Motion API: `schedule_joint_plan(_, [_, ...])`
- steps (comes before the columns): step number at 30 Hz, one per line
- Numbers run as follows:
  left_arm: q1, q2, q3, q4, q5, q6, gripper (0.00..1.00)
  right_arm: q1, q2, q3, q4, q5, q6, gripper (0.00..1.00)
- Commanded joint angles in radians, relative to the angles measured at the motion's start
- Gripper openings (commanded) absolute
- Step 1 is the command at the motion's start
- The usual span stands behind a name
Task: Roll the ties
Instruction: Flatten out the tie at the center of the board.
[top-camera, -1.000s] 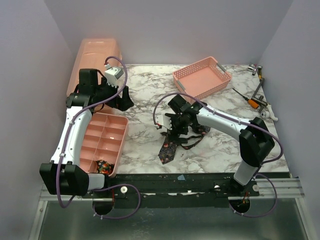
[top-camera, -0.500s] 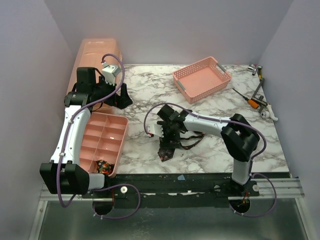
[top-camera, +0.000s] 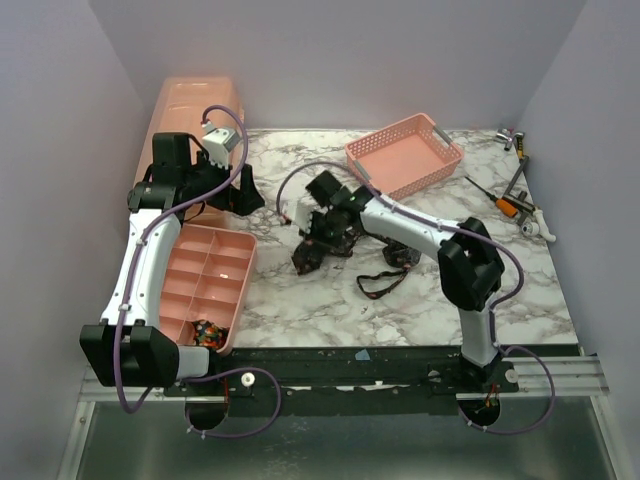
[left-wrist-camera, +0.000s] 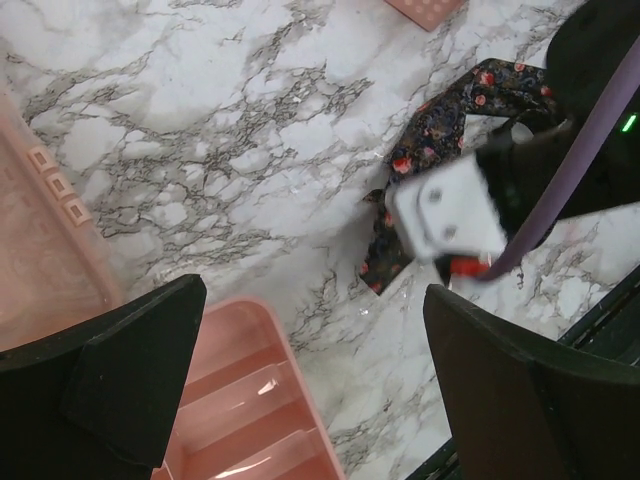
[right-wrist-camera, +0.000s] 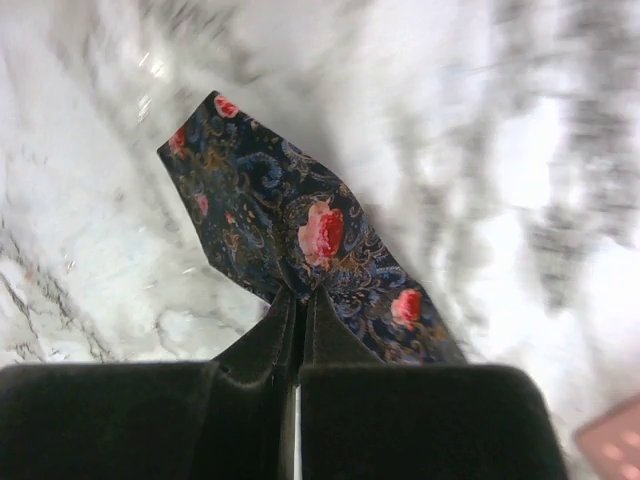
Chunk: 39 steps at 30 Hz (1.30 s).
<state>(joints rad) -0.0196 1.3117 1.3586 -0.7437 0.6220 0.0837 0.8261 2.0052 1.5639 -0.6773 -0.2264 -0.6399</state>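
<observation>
One of the ties (top-camera: 306, 256), dark navy with red flowers, lies unrolled on the marble table; its narrow part trails right to a loop (top-camera: 384, 282). My right gripper (top-camera: 320, 238) is shut on its wide pointed end, and the right wrist view shows that end (right-wrist-camera: 285, 235) pinched between the closed fingertips (right-wrist-camera: 300, 300). The same tie (left-wrist-camera: 432, 135) appears in the left wrist view beside the right arm. My left gripper (top-camera: 245, 195) hangs open and empty over the table and the tray corner (left-wrist-camera: 315, 350). A rolled tie (top-camera: 207, 333) sits in the tray's near compartment.
A pink divided tray (top-camera: 205, 285) lies at the left, with a pink lidded box (top-camera: 195, 110) behind it. A pink mesh basket (top-camera: 405, 155) stands at the back. Screwdrivers and other tools (top-camera: 510, 200) lie at the right edge.
My right gripper has shut on the tie's wide end and carried it back and to the left. The left arm has barely moved.
</observation>
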Motion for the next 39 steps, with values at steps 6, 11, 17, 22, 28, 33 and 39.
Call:
schedule_joint_plan(6, [-0.098,-0.027,-0.045,0.056,0.035,0.194,0.98,-0.383,-0.097,0.269,-0.167,-0.168,0.23,0.01])
schedule_joint_plan(11, [-0.369,-0.044,-0.177,0.138,-0.063,0.385,0.94,-0.574,-0.192,0.223,-0.254,-0.173,0.248,0.01])
schedule_joint_plan(17, [-0.671,0.122,-0.234,0.302,-0.199,0.423,0.76,-0.736,-0.306,0.125,-0.327,-0.138,0.275,0.01])
schedule_joint_plan(22, [-0.791,0.385,-0.086,0.319,-0.334,0.322,0.69,-0.819,-0.395,0.053,-0.362,-0.079,0.293,0.01])
schedule_joint_plan(28, [-0.81,0.55,-0.014,0.277,-0.336,0.249,0.72,-0.887,-0.473,-0.025,-0.38,-0.011,0.289,0.01])
schedule_joint_plan(33, [-0.813,0.632,0.037,0.187,-0.463,0.251,0.42,-0.97,-0.48,-0.04,-0.38,-0.014,0.276,0.01])
schedule_joint_plan(39, [-0.7,0.585,0.077,0.091,-0.495,0.272,0.0,-1.014,-0.416,0.04,-0.398,-0.125,0.292,0.01])
